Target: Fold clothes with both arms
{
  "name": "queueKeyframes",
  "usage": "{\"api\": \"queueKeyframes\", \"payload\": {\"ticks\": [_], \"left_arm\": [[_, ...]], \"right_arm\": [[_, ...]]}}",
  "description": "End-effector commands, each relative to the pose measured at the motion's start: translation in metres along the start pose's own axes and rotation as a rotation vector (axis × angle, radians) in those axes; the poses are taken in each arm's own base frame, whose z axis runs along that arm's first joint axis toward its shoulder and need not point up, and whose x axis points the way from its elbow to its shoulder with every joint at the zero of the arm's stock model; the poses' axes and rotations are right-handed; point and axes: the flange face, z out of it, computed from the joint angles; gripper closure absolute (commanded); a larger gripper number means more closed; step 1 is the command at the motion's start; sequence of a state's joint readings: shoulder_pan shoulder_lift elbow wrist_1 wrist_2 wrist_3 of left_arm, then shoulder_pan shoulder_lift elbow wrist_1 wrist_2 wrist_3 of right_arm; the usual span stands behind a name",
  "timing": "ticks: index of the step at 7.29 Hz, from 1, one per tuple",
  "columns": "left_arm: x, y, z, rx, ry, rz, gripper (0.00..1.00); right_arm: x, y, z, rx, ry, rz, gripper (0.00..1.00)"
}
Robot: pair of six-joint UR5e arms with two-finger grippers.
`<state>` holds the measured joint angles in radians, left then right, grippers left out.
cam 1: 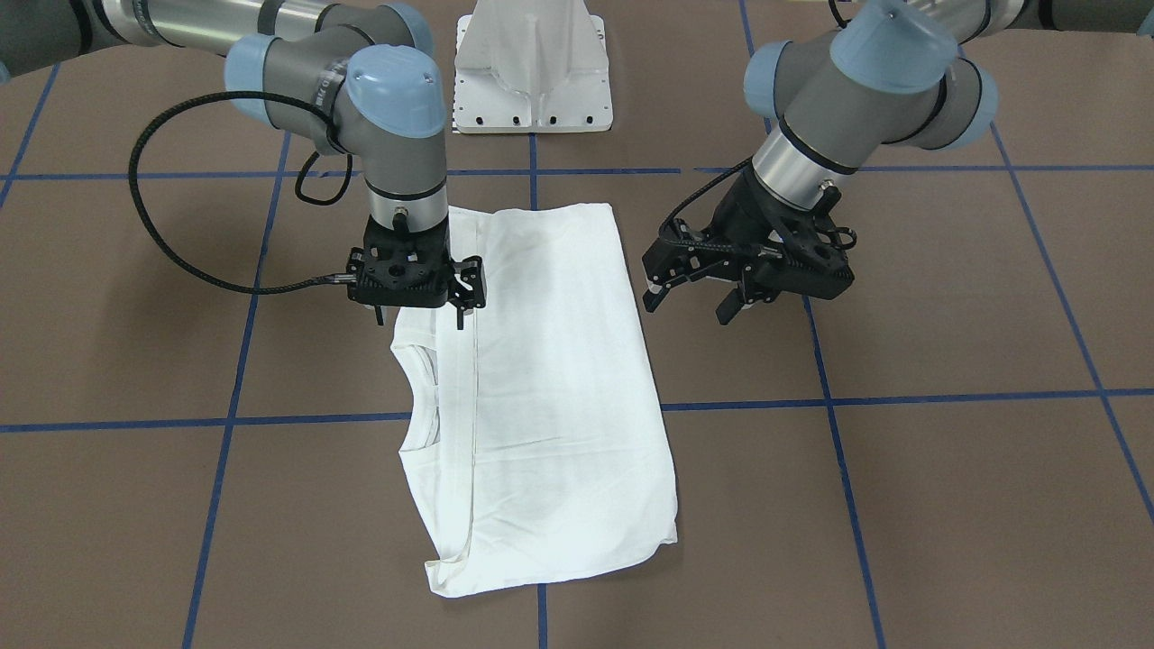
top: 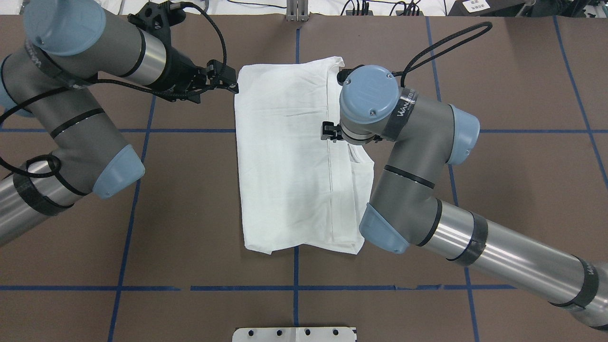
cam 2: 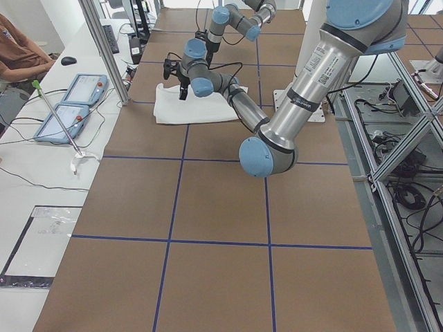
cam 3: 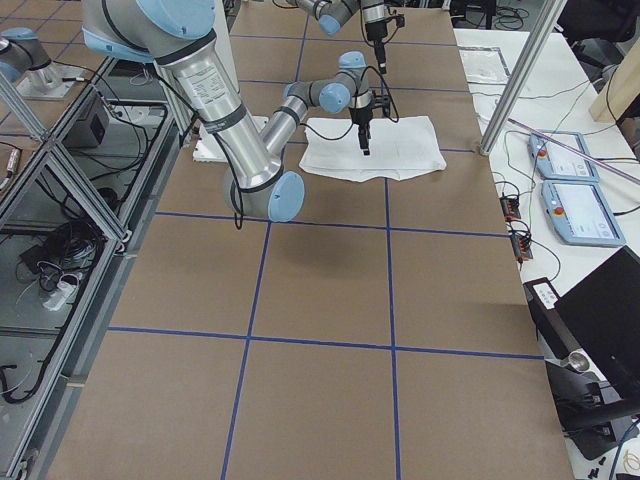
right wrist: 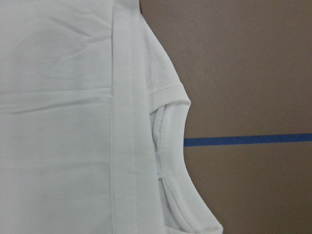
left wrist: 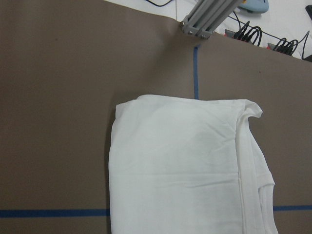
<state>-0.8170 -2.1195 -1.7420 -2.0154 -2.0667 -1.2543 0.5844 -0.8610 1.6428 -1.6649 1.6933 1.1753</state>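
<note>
From where I stand the job looks mostly done. The large white long-sleeved shirt (cam 1: 550, 379) lies flat on the brown bench (cam 1: 947, 505), already gathered into one long tidy rectangle. It runs away from the robot, across a crossing of the blue tape lines (cam 1: 902, 397). No sleeve hangs loose outside that shape. The ribbed round collar (right wrist: 170, 146) peeps out along the edge on the robot's right. A stitched hem band (right wrist: 126, 122) runs lengthwise just beside it, so the upper layer stops short of the neck opening. The far corners look a little soft and uneven rather than squared. The black two-finger right end effector (cam 1: 419, 315), on its grey-and-silver jointed right arm (cam 1: 397, 117), hangs above that collar-side edge. Its fingers are spread and nothing is between them. The matching left end effector (cam 1: 690, 305) hovers off the opposite long edge, over bare bench near the shirt, likewise released and empty. Neither one touches the cloth, as far as I can make out. What is left, I would guess, is at most one more fold across the length to halve the rectangle. Each arm would take a corner at the same end and carry it over together. Possibly some smoothing of the ragged far end would follow. The cloth is thin, so layers could slip apart when lifted.
</note>
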Motion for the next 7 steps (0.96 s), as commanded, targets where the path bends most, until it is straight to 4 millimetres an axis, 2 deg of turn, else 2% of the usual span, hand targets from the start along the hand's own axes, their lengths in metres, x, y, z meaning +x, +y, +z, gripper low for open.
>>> {"api": "queueKeyframes", "payload": {"ticks": [1, 4, 5, 7], "left_arm": [[-0.021, 0.031, 0.007, -0.047, -0.013, 0.001, 0.00], [-0.040, 0.035, 0.017, -0.056, -0.044, -0.002, 0.00], [-0.049, 0.037, 0.019, -0.061, -0.057, -0.006, 0.00], [-0.050, 0.036, 0.021, -0.062, -0.061, -0.008, 0.00]], "right_arm": [[-0.029, 0.027, 0.027, -0.049, 0.028, -0.038, 0.00], [-0.035, 0.063, 0.048, -0.101, 0.051, -0.074, 0.00], [-0.035, 0.067, 0.059, -0.111, 0.068, -0.079, 0.00], [-0.034, 0.071, 0.067, -0.121, 0.082, -0.081, 0.00]]}}
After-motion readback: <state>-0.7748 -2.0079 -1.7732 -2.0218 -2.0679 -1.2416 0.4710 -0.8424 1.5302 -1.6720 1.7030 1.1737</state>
